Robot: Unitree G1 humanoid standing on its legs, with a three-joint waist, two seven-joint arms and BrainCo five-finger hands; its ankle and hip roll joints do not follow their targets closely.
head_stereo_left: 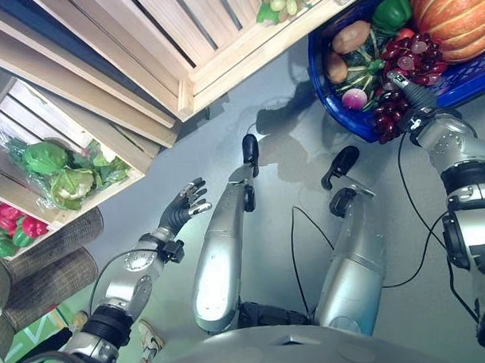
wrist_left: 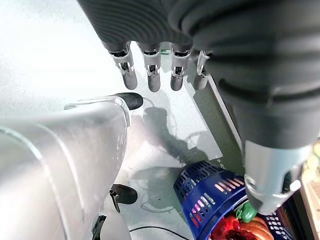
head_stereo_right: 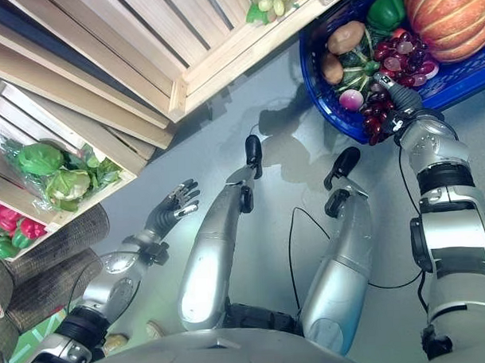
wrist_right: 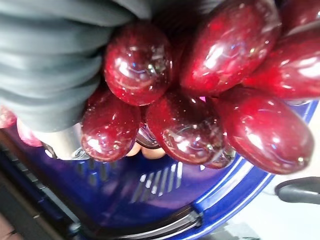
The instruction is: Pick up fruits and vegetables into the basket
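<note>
Grey floor (head_stereo_left: 306,171) spreads under everything, with pale wooden crates (head_stereo_left: 142,49) stacked along its upper and left sides. One crate at the left holds bagged green leafy vegetables (head_stereo_left: 63,172), and below them red peppers (head_stereo_left: 17,225) show at the edge. Green grapes (head_stereo_left: 284,1) sit in a crate at the top, beside the basket.

At the upper right stands the blue plastic basket (head_stereo_left: 336,114), its slotted wall plain in the right wrist view. Largest inside it is an orange pumpkin (head_stereo_left: 456,15), then a green bell pepper (head_stereo_left: 392,13), two brown potatoes (head_stereo_left: 349,36), a pink radish (head_stereo_left: 353,98) and some dark green vegetables.

A bunch of dark red grapes (wrist_right: 200,100) hangs from the right hand above the basket, near its rim. The right hand (head_stereo_right: 392,90) is at that bunch, over the rim; its dark cover presses against the grapes in its wrist view, and its fingers grip them.

The left hand (head_stereo_left: 186,206) hovers above the floor near the vegetable crate, well apart from the basket, fingers straight and spread, holding nothing.
</note>
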